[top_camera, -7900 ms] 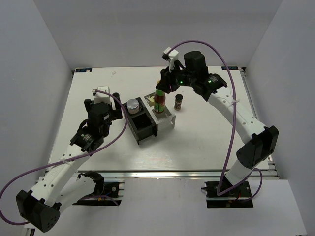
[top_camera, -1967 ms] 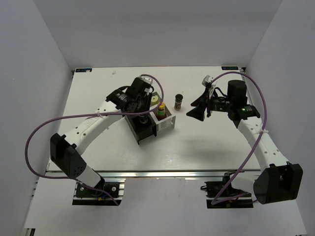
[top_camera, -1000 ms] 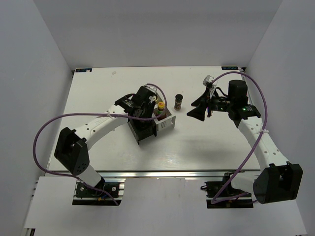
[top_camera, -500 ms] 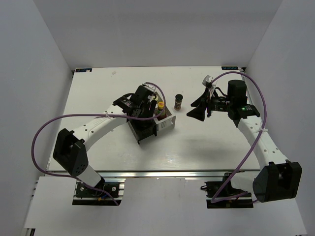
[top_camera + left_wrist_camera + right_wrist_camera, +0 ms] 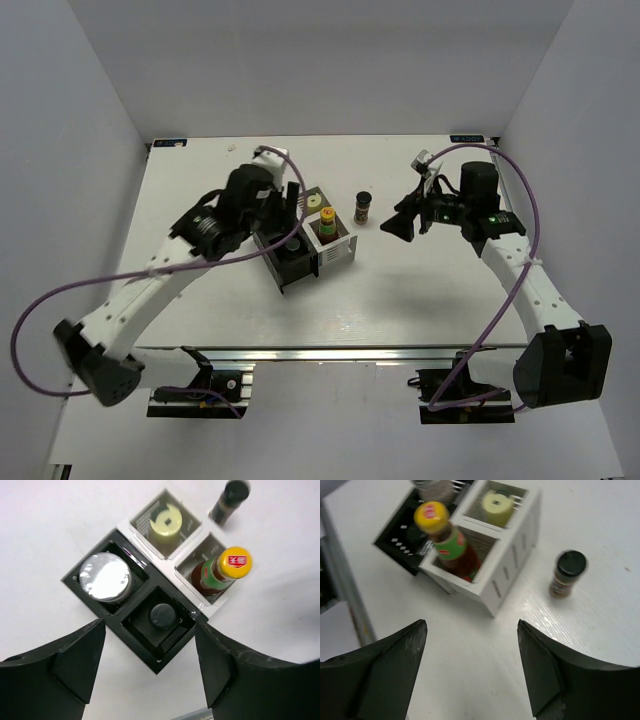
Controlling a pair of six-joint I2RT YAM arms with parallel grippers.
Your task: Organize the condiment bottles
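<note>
The black-and-white rack (image 5: 158, 664) holds the silver-lidded jar (image 5: 105, 577), a black-lidded spice jar (image 5: 162, 616), the cream squat bottle (image 5: 167, 521) and the tall red-green sauce bottle (image 5: 222, 570) with its yellow cap. The other black-lidded spice jar (image 5: 364, 208) stands on the table just right of the rack (image 5: 338, 250). My left gripper (image 5: 150, 628) hangs open above the rack's black half, holding nothing. My right gripper (image 5: 472, 625) is open over bare table, right of that loose spice jar (image 5: 567, 575).
White walls close in the table on three sides. Purple cables loop off both arms. In the right wrist view the rack's white half (image 5: 515, 565) and the sauce bottle (image 5: 447, 540) lie ahead of the fingers.
My left gripper has moved over to the rack and drawn back up, leaving the black-lidded jar in its compartment. My right gripper has opened wider and moved right, away from the rack.
</note>
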